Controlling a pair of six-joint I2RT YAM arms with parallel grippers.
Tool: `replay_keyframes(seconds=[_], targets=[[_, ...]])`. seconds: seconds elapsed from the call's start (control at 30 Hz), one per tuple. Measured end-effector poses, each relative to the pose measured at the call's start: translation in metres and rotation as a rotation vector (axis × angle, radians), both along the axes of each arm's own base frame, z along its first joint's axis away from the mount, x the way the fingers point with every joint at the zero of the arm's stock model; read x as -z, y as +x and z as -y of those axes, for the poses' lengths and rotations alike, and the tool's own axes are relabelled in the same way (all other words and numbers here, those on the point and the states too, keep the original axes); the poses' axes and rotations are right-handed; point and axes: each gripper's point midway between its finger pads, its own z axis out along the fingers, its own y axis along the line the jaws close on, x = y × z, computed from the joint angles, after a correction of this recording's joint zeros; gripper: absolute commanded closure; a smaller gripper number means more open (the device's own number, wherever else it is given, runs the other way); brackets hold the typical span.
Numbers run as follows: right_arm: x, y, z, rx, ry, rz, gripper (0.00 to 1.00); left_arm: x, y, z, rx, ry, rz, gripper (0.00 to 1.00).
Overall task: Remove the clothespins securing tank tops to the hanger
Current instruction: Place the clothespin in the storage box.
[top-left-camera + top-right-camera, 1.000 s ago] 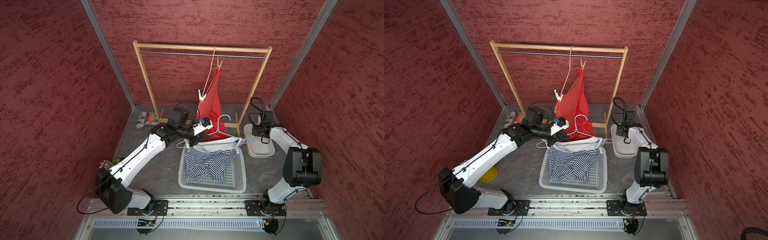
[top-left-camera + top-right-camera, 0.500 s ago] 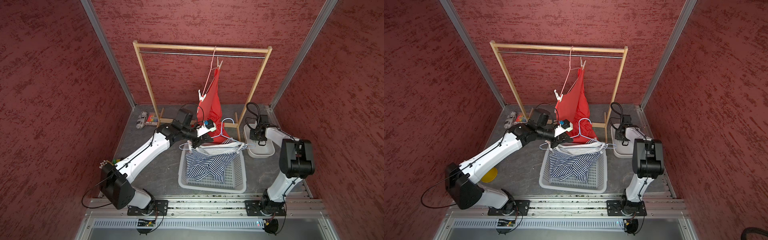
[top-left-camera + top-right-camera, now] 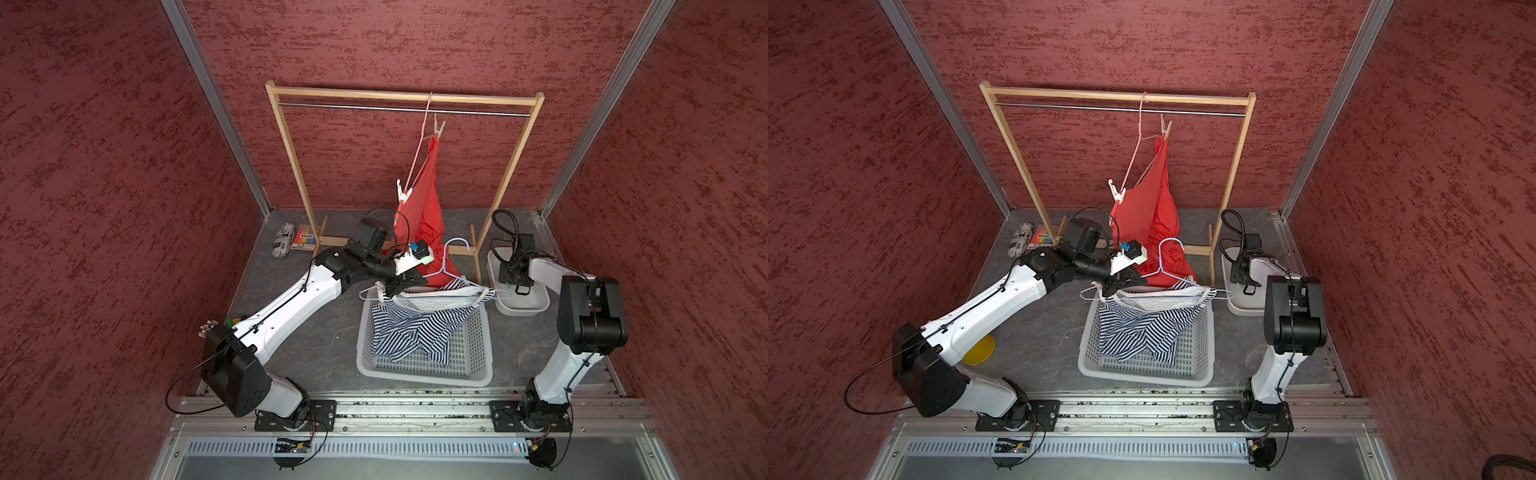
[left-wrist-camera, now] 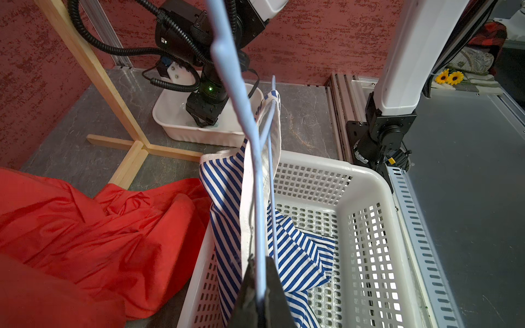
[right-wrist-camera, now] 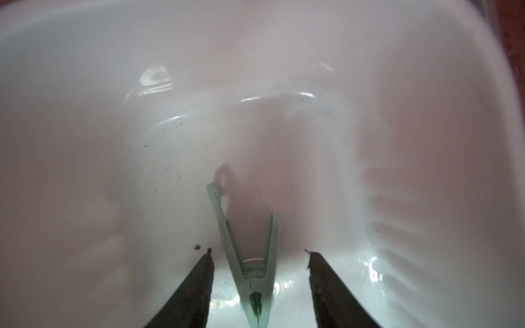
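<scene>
My left gripper [image 4: 260, 259] is shut on the blue hanger [image 4: 235, 93], holding it over the white basket [image 3: 424, 374]. The striped tank top [image 3: 419, 328] droops from that hanger into the basket. My right gripper [image 5: 260, 251] stands open inside the white tray [image 5: 113, 142]; a pale green clothespin [image 5: 227, 227] lies loose between its fingers. The red tank top [image 3: 424, 216] hangs from a pink hanger [image 3: 419, 153] on the wooden rack [image 3: 399, 96]. A white clothespin [image 3: 402, 195] and a beige one [image 3: 438, 126] are clipped to it.
The rack's wooden feet [image 4: 133, 159] lie on the floor beside the basket and tray [image 3: 523, 307]. A marker pack [image 3: 301, 243] and a patterned roll [image 3: 284, 246] sit at the back left. A yellow disc [image 3: 980, 351] lies under the left arm.
The right gripper has opened and let the clothespin drop into the tray. The left arm carried the hanger a little to the right, over the basket.
</scene>
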Motion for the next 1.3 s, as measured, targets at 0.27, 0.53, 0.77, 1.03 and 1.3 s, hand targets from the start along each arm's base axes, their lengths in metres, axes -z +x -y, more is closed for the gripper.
replay_keyframes(seconds=[0.27,0.53,0.77,1.03,1.3], targets=[[-0.084,0.000,-0.003,-0.002,0.008,0.207,0.27,0.000,-0.001,0.000,0.003,-0.002,0.001,1.00],[-0.240,-0.044,-0.058,-0.241,0.176,0.688,0.25,-0.006,0.001,-0.001,0.000,-0.014,-0.004,1.00],[-0.315,-0.114,-0.130,-0.649,0.364,0.991,0.19,-0.025,0.007,-0.014,-0.045,-0.048,0.037,1.00],[-0.323,-0.128,-0.176,-0.936,0.489,0.947,0.23,-0.053,0.001,-0.020,-0.051,-0.115,0.087,1.00],[-0.327,-0.149,-0.203,-1.073,0.557,0.904,0.23,-0.055,0.006,-0.016,-0.048,-0.116,0.081,1.00]])
